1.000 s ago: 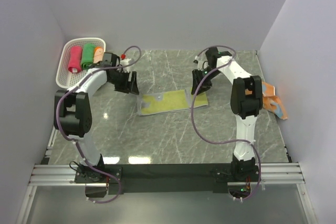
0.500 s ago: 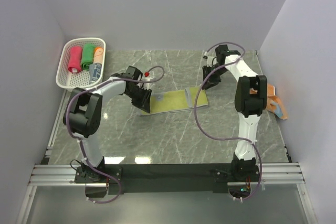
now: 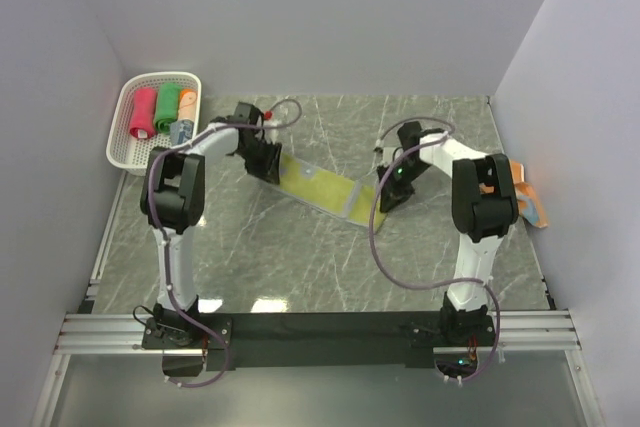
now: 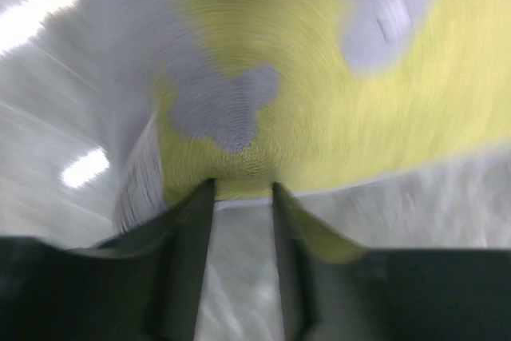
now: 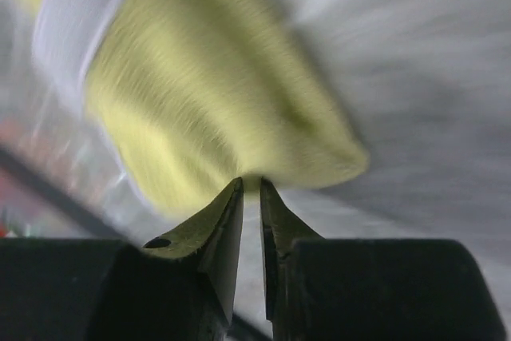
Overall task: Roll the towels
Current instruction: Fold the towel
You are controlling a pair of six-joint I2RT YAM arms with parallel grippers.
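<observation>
**A:** so where's everything sitting on the table (image 3: pixel 300 257) right now?

**B:** the flat towel (image 3: pixel 318 185) runs slantwise across the middle, far end to the left, near end to the right. left gripper (image 3: pixel 268 162) is at the far-left end, right gripper (image 3: pixel 388 187) at the near-right end.

**A:** and the rest?

**B:** basket (image 3: pixel 128 152) is in the far-left corner, with the rolled towels (image 3: pixel 165 112) side by side inside it. loose towels (image 3: pixel 527 199) are at the right edge, just right of the right arm.

My marbled table (image 3: pixel 300 257) carries a yellow towel (image 3: pixel 320 187) stretched slantwise near its middle. Well left of that towel, at the far corner, sits a white basket (image 3: pixel 160 77). Well to its right, orange towels (image 3: pixel 525 197) lie at the table's edge.
</observation>
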